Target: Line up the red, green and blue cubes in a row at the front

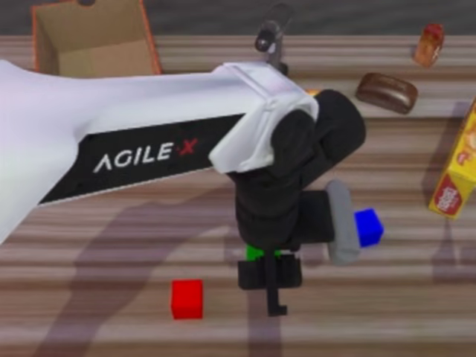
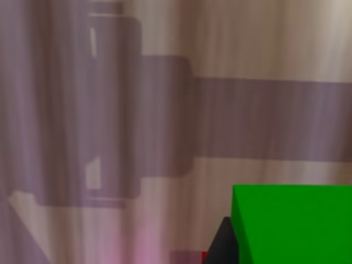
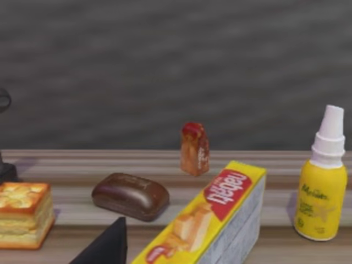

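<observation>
We count three cubes: our left gripper (image 1: 271, 286) clamps the green cube (image 1: 255, 252), one red cube (image 1: 187, 299) to its left, one blue cube (image 1: 368, 227) to its right.

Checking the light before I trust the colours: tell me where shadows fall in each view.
Top view: the left arm's broad shadow darkens the table around the red cube. Left wrist view: a blocky shadow of the arm crosses the wood beside the green cube. Right wrist view: evenly lit, only soft shadows beneath the brown loaf.
</observation>
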`<state>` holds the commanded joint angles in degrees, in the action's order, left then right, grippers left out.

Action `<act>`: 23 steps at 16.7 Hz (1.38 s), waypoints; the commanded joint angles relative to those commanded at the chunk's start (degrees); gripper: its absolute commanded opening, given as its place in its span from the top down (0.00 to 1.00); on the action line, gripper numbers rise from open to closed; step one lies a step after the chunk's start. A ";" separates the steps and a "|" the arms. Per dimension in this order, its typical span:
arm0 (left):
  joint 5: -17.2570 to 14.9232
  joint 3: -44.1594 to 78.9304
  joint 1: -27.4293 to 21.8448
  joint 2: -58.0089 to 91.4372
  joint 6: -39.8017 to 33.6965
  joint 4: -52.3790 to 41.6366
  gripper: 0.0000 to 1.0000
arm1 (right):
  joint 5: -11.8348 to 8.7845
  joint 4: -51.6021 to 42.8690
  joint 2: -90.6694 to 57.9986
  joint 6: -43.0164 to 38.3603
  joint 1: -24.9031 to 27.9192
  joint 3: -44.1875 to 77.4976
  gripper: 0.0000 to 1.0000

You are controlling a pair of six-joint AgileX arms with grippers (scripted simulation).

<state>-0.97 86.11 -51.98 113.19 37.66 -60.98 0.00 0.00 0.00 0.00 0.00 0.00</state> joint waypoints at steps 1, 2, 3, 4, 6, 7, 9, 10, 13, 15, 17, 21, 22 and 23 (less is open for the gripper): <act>0.01 -0.16 -0.23 -0.18 0.12 0.05 1.00 | 0.00 0.00 0.00 0.00 0.00 0.00 0.00; 0.01 -0.16 -0.23 -0.18 0.12 0.05 1.00 | 0.00 0.00 0.00 0.00 0.00 0.00 0.00; 0.01 -0.16 -0.23 -0.18 0.12 0.05 1.00 | 0.00 0.00 0.00 0.00 0.00 0.00 0.00; 0.01 0.03 -0.02 0.08 0.09 -0.01 1.00 | 0.00 0.00 0.00 0.00 0.00 0.00 0.00; 0.04 -0.61 -0.16 0.39 0.25 0.97 1.00 | 0.00 0.00 0.00 0.00 0.00 0.00 0.00; 0.07 -1.44 -0.30 0.84 0.40 2.34 1.00 | 0.00 0.00 0.00 0.00 0.00 0.00 0.00; 0.07 -3.81 -0.41 2.31 0.53 6.33 1.00 | 0.00 0.00 0.00 0.00 0.00 0.00 0.00; 0.03 -5.17 -0.32 3.16 0.46 8.62 1.00 | 0.00 0.00 0.00 0.00 0.00 0.00 0.00; -0.04 -8.31 -0.12 5.17 0.28 13.67 1.00 | 0.00 0.00 0.00 0.00 0.00 0.00 0.00; -0.04 -8.74 -0.13 5.46 0.30 14.25 1.00 | 0.00 0.00 0.00 0.00 0.00 0.00 0.00; -0.04 -8.74 -0.13 5.46 0.30 14.25 1.00 | 0.00 0.00 0.00 0.00 0.00 0.00 0.00; -0.04 -8.74 -0.13 5.46 0.30 14.25 0.70 | 0.00 0.00 0.00 0.00 0.00 0.00 0.00; -0.04 -8.74 -0.13 5.46 0.30 14.25 0.62 | 0.00 0.00 0.00 0.00 0.00 0.00 0.00; -0.04 -8.74 -0.13 5.46 0.30 14.25 0.55 | 0.00 0.00 0.00 0.00 0.00 0.00 0.00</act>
<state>-1.01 77.37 -52.12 118.65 37.96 -46.73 0.00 0.00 0.00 0.00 0.00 0.00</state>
